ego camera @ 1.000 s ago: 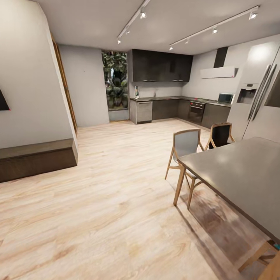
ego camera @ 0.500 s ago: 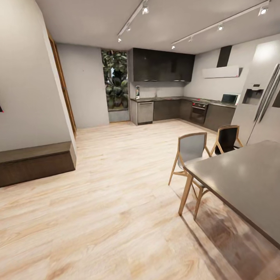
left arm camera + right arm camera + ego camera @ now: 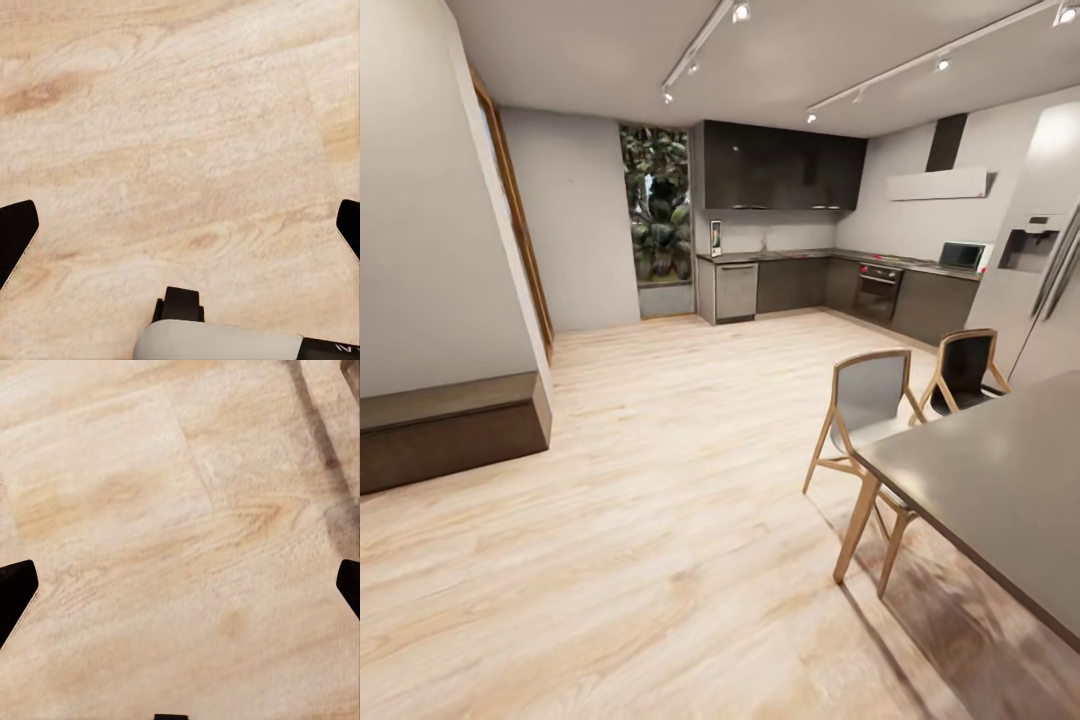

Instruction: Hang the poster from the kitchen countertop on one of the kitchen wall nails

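Nothing of the task looks done yet: the robot stands out on the wooden floor, well apart from the kitchen. The poster stands upright at the left end of the kitchen countertop, beside the window; it is too small to read. Reaching it, lifting it and hanging it are all left. A small dark dot, likely the nail, shows on the grey wall left of the window. The left hand and right hand are both spread wide, holding nothing, above the floor.
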Motion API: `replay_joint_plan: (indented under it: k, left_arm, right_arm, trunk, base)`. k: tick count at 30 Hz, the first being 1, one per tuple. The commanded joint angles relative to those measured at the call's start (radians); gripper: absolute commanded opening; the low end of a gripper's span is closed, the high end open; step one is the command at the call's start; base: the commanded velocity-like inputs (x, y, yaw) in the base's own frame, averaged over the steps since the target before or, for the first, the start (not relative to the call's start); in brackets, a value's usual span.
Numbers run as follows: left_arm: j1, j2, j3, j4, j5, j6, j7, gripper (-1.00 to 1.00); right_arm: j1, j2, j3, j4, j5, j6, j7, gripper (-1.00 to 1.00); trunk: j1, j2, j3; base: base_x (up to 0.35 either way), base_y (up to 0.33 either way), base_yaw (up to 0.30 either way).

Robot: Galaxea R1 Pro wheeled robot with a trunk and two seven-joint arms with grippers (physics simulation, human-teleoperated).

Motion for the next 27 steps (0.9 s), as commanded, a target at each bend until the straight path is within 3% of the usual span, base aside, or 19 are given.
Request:
replay_joint_plan:
  k: [1, 27]
  left_arm:
    - [0.0, 0.0, 0.001, -0.001, 0.0, -0.002, 0.0, 1.0]
    - [0.0, 0.0, 0.001, -0.001, 0.0, -0.002, 0.0, 1.0]
  right_arm:
    - [-0.001, -0.001, 0.003, 0.001, 0.002, -0.003, 0.0, 1.0]
    - [-0.001, -0.001, 0.004, 0.001, 0.002, -0.003, 0.0, 1.0]
  trunk:
    - [0.001, 0.0, -0.001]
    - [0.001, 0.0, -0.001]
  base:
    - [0.338, 0.077, 0.0]
    - [0.338, 0.077, 0.0]
